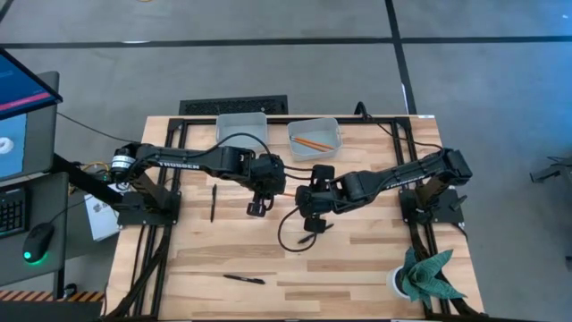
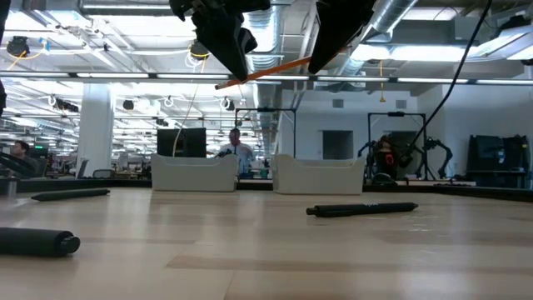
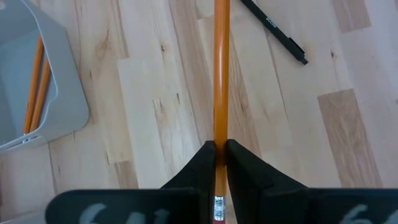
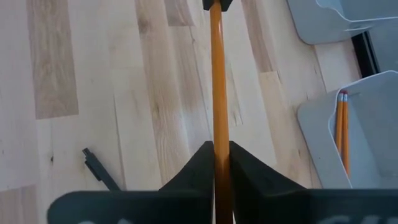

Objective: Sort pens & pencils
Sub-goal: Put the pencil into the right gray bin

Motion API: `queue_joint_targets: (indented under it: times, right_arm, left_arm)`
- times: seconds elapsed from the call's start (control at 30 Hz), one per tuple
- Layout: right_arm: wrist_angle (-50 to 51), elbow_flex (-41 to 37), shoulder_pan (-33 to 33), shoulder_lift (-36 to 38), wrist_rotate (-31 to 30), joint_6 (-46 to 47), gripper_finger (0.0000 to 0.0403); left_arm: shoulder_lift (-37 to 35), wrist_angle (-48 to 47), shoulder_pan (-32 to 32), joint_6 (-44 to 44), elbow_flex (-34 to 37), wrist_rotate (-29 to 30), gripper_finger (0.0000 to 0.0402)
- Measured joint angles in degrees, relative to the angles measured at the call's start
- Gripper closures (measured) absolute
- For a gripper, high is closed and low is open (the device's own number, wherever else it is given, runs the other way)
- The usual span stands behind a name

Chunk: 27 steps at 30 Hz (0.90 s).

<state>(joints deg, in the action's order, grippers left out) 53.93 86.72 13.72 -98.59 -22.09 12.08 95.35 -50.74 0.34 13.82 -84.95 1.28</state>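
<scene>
Bright, even overhead light falls on my pale wooden table (image 1: 357, 259), leaving only soft shadows under my arms. In the low view, ceiling strip lights glare along the top. There the black stick pen (image 2: 37, 242) at lower left is blurred.

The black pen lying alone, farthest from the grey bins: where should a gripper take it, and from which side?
Mid-shaft, from straight above, fingers across its thin width. The pen lies flat on bare wood with nothing beside it, so a centred pinch should lift it level. The left gripper and right gripper are both shut on one orange pencil above the table.
</scene>
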Motion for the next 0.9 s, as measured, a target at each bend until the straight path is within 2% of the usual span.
queue_joint_targets:
  times: [0.3, 0.9]
  right_arm:
    - [0.0, 0.0, 0.0, 0.0, 0.0, 0.0, 0.0340]
    - [0.0, 0.0, 0.0, 0.0, 0.0, 0.0, 0.0348]
  left_arm:
    - [0.0, 0.0, 0.0, 0.0, 0.0, 0.0, 0.0383]
    - [0.0, 0.0, 0.0, -0.1, 0.0, 0.0, 0.0383]
